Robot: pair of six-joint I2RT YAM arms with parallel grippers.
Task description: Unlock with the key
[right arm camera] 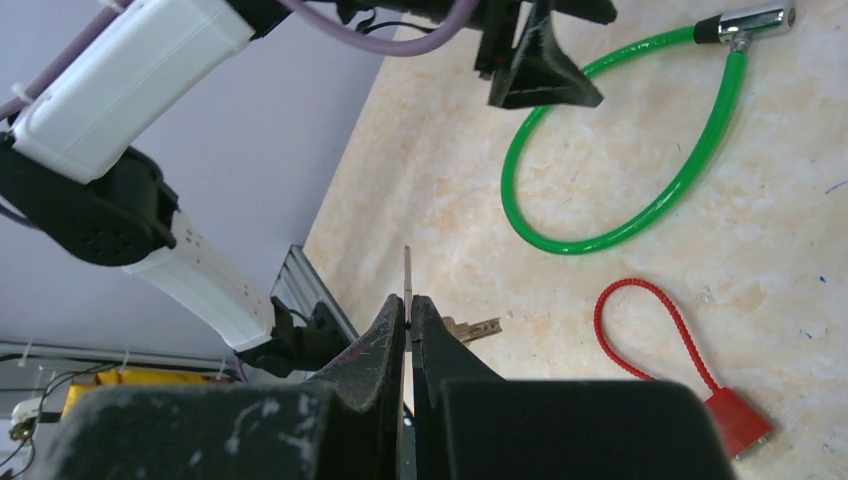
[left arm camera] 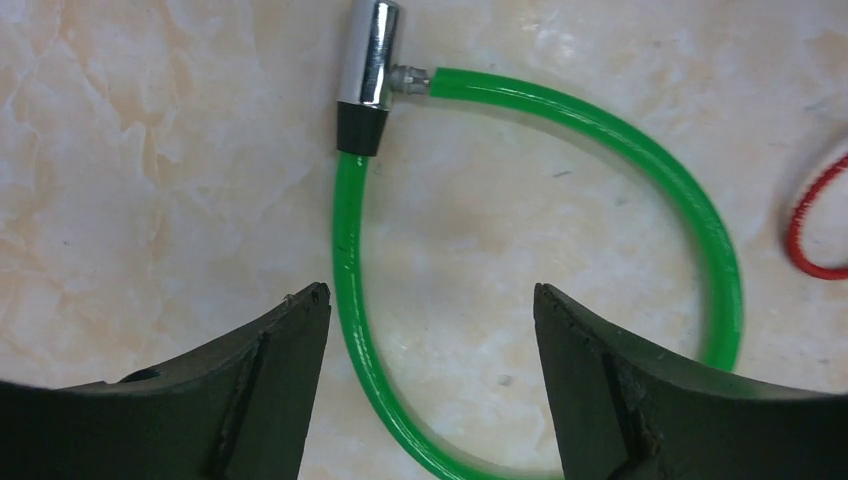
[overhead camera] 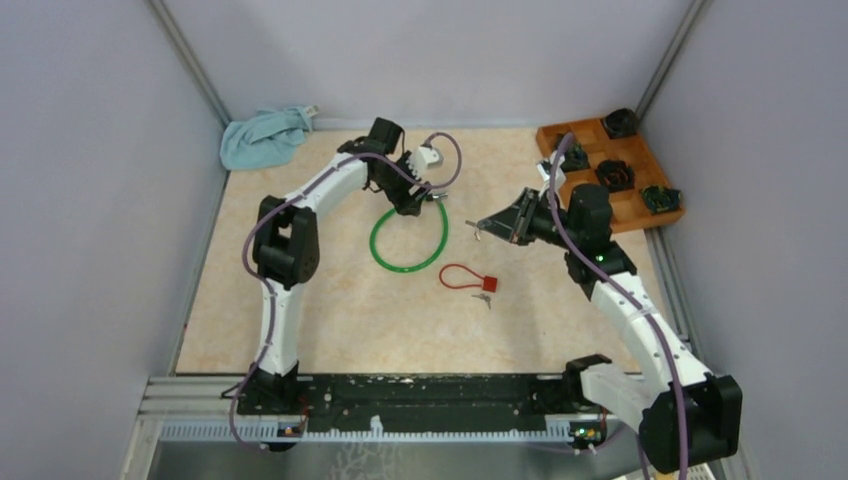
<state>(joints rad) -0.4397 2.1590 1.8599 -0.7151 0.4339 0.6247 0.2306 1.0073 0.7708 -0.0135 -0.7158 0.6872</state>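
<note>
Key [right arm camera: 407, 268] is sitting pinched edge-on in the closed right gripper [right arm camera: 408, 308], aiming leftward at the green cable lock's chrome cylinder [overhead camera: 437, 197], which is lying just ahead of the left gripper's [left arm camera: 430, 297] wide-spread fingers.

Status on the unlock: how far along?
Done: right gripper is shut on the key. In hand: left gripper hangs open over the green cable lock. Left: key not yet in the silver lock cylinder; the lock looks closed.
</note>
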